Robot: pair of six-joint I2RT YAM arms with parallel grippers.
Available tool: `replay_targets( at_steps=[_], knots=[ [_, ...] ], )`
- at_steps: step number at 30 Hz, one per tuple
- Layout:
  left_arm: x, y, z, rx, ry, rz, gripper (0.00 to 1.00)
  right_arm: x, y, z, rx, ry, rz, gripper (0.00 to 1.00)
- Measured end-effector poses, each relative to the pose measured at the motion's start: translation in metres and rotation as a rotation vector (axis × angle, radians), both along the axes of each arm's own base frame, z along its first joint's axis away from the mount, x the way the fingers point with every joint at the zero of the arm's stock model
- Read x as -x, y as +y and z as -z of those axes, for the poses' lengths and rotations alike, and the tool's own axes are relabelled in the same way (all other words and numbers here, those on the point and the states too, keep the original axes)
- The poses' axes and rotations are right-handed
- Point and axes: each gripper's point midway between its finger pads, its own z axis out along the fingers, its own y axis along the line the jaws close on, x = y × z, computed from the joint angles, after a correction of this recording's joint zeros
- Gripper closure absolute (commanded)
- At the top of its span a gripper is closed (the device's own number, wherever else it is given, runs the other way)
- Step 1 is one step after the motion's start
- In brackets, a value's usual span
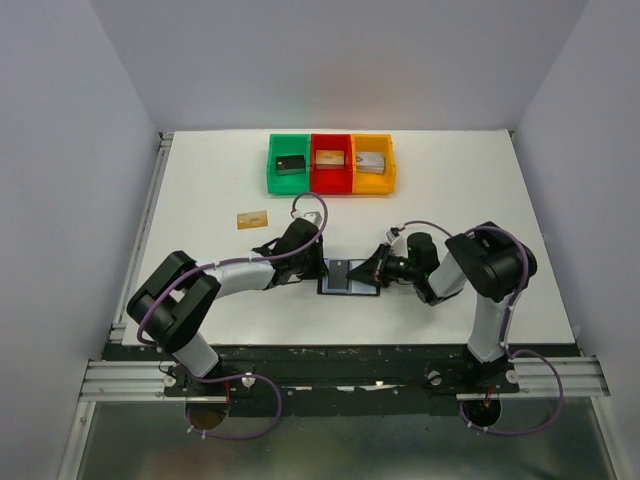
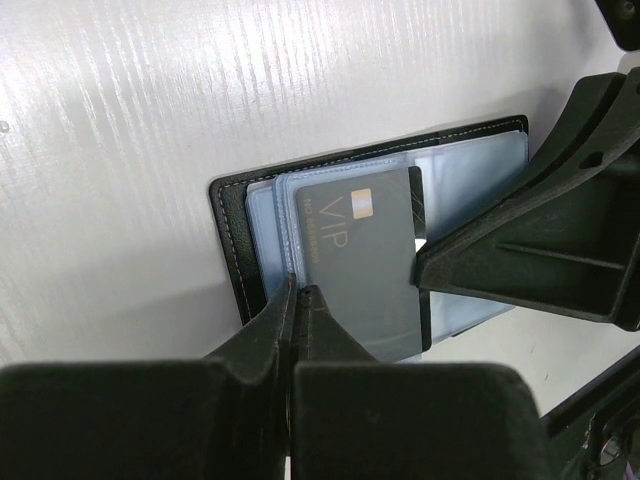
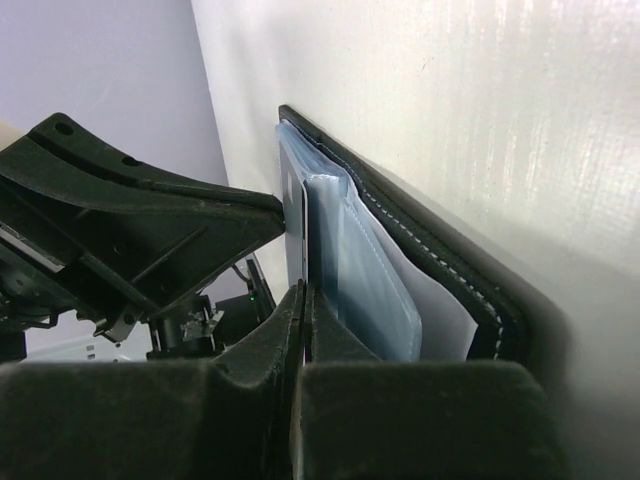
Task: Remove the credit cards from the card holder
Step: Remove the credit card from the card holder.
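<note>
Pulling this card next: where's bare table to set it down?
Bare table right of the orange bin and left of the tan-gold card. Crowded at the card holder: left gripper and right gripper meet on the grey card.

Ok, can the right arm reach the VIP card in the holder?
Likely yes: the right gripper pinches the exposed edge of the VIP card, nothing in between, and the left gripper holds the card holder.

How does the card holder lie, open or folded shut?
Open: the card holder lies spread, bluish pockets and a grey card showing.
</note>
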Motion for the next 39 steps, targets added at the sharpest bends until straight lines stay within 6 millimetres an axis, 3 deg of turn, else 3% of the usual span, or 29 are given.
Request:
replay_targets(
  at_steps=[5, 15, 18, 24, 29, 33, 36, 39],
  knots=[
    [0.002, 0.0, 0.0, -0.003, 0.003, 0.005, 1.0, 0.001, -0.001, -0.001, 0.011, -0.013, -0.006, 0.99],
    [0.006, 0.0, 0.001, -0.011, 0.014, 0.01, 0.99, 0.003, -0.007, -0.007, 0.095, -0.063, -0.021, 1.0],
    [0.006, 0.0, 0.001, -0.013, 0.017, 0.011, 0.88, 0.001, -0.01, -0.011, 0.135, -0.09, -0.028, 1.0],
    [0.008, 0.001, 0.001, -0.026, 0.029, 0.012, 0.87, 0.001, -0.016, -0.009, 0.21, -0.115, -0.043, 0.99],
    [0.009, 0.001, 0.0, -0.03, 0.029, 0.019, 0.87, 0.004, -0.018, -0.003, 0.232, -0.105, -0.053, 0.85],
    [0.01, 0.0, -0.001, -0.029, 0.028, 0.028, 0.93, 0.004, -0.018, -0.004, 0.228, -0.107, -0.055, 0.72],
    [0.011, -0.001, -0.001, -0.025, 0.03, 0.035, 0.99, 0.003, -0.015, -0.006, 0.207, -0.116, -0.059, 0.68],
    [0.011, -0.003, -0.001, -0.022, 0.034, 0.041, 1.0, 0.002, -0.013, -0.007, 0.187, -0.11, -0.059, 0.66]
  ],
)
